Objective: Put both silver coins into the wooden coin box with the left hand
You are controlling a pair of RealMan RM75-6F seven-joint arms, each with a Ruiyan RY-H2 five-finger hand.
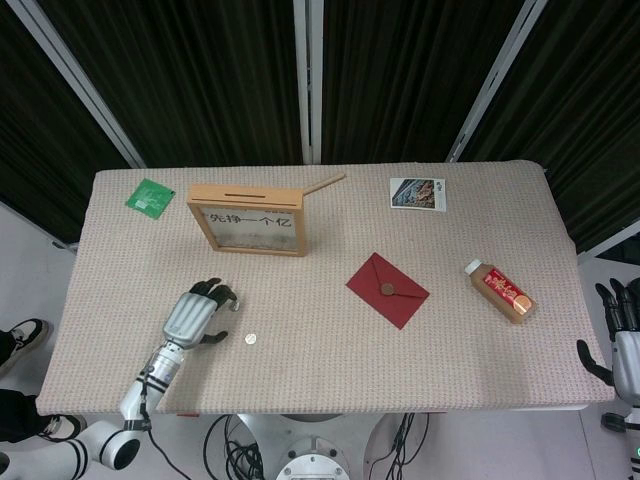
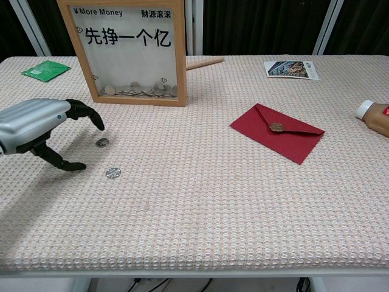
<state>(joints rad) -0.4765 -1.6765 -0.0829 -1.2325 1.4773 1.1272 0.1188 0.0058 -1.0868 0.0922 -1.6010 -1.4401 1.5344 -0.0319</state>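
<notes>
Two silver coins lie on the woven table cover in front of the wooden coin box (image 1: 247, 220) (image 2: 130, 52), which stands upright with its slot on top. The far coin (image 2: 102, 142) sits just below the fingertips of my left hand (image 1: 200, 312) (image 2: 42, 128); the head view does not show it clearly. The near coin (image 1: 251, 340) (image 2: 112, 173) lies to the right of the thumb. The left hand hovers with fingers curved and thumb apart, holding nothing. My right hand (image 1: 622, 330) hangs off the table's right edge, fingers spread and empty.
A red envelope (image 1: 388, 290) (image 2: 276, 132) lies mid-table. A small bottle (image 1: 500, 291) (image 2: 375, 115) lies at the right. A green packet (image 1: 151, 196) (image 2: 45, 69), a wooden stick (image 1: 325, 184) (image 2: 203, 61) and a photo card (image 1: 417, 193) (image 2: 292, 69) sit along the back.
</notes>
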